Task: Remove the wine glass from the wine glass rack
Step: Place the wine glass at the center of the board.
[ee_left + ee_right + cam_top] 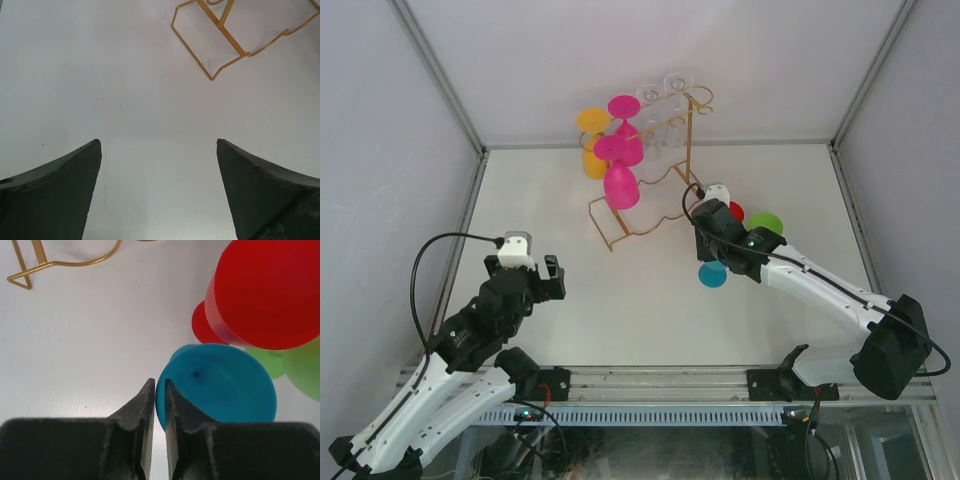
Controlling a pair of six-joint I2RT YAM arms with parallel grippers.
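Note:
The gold wire wine glass rack (665, 200) stands at the back middle of the table. Two magenta glasses (620, 183), a yellow one (593, 140) and clear ones (665, 110) hang from its rails. My right gripper (716, 260) is to the right of the rack's base, its jaws pinching the edge of a blue wine glass (712, 274). In the right wrist view the gripper (159, 385) grips the rim of the blue glass's open bowl (220, 385). My left gripper (552, 278) is open and empty over bare table, wide apart in its wrist view (157, 145).
A red glass (736, 211) and a green glass (766, 222) lie on the table just beyond the right gripper; they also show in the right wrist view, red (265, 290) and green (300, 367). The rack's base corner (212, 77) lies ahead of the left gripper. White walls enclose the table.

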